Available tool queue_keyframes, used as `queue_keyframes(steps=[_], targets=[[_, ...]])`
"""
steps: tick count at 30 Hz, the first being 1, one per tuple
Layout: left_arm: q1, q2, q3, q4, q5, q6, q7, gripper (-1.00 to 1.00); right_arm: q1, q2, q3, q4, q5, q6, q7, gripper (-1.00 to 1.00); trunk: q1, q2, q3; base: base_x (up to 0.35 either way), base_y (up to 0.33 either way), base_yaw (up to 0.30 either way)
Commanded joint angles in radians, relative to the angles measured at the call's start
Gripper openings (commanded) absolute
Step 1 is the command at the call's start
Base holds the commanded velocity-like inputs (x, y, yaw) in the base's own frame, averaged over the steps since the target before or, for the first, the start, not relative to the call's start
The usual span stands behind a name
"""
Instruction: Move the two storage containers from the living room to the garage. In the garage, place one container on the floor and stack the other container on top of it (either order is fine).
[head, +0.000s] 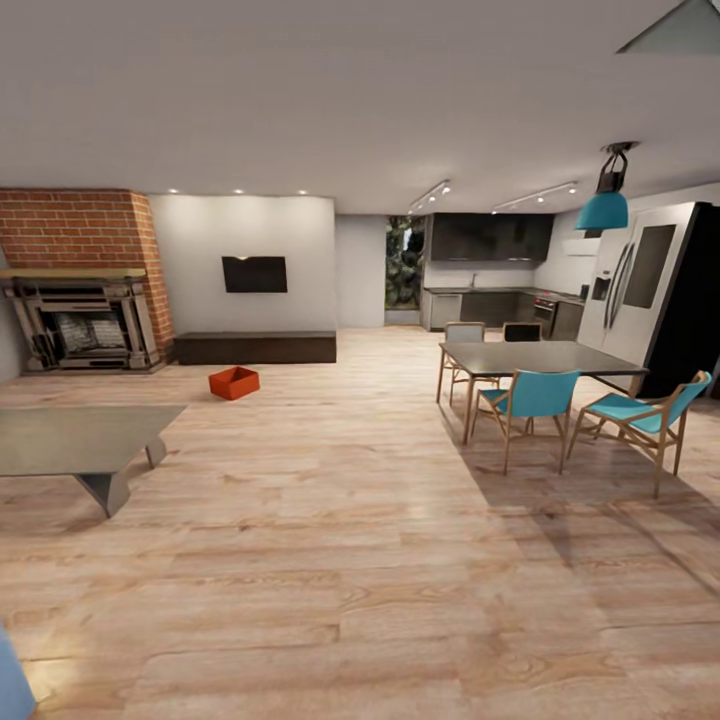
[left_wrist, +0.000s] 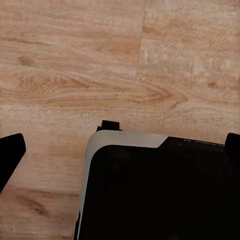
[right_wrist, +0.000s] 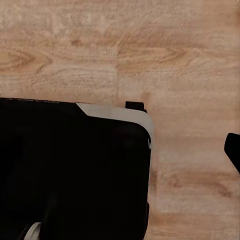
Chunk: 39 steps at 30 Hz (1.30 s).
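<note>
— Where's the thing to fetch?

— One orange-red open rectangular bin (head: 234, 382) sits on the light wood plank floor (head: 360, 560), just before the long dark low cabinet (head: 256, 347), right of the red-brick fireplace (head: 85, 300) — well apart from the robot.

— And the grippers?

— Both wrist views look down past the robot's black base (left_wrist: 160, 195); whether either is released or clenched, I cannot tell. Probably it's parked for driving.

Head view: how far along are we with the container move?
Nothing looks done yet. One orange-red storage container sits on the light wood floor of the living room, in front of the long dark low cabinet near the brick fireplace. Nothing is in hand: the wrist views look down on plank floor and the robot's dark base. Left: fetching both containers, carrying them to the garage, stacking.
</note>
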Motion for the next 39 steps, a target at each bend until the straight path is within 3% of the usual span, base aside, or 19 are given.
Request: queue_keyframes(steps=[1,15,39], targets=[[0.0,0.0,-0.001,0.001,0.009,-0.003,-0.006,1.0,-0.001,0.0,0.007,0.003,-0.01,-0.004,0.007,1.0,0.001,0.0,-0.001,0.323,0.084,0.0],[0.0,0.0,-0.001,0.001,0.009,0.003,-0.006,1.0,0.0,0.0,0.007,0.003,-0.008,-0.005,0.007,1.0,0.001,0.0,-0.004,0.324,0.026,0.009],[0.0,0.0,-0.001,0.001,0.009,0.003,-0.006,1.0,-0.001,0.0,0.007,0.003,-0.008,-0.005,0.007,1.0,0.001,0.0,-0.018,0.324,0.0,0.129]])
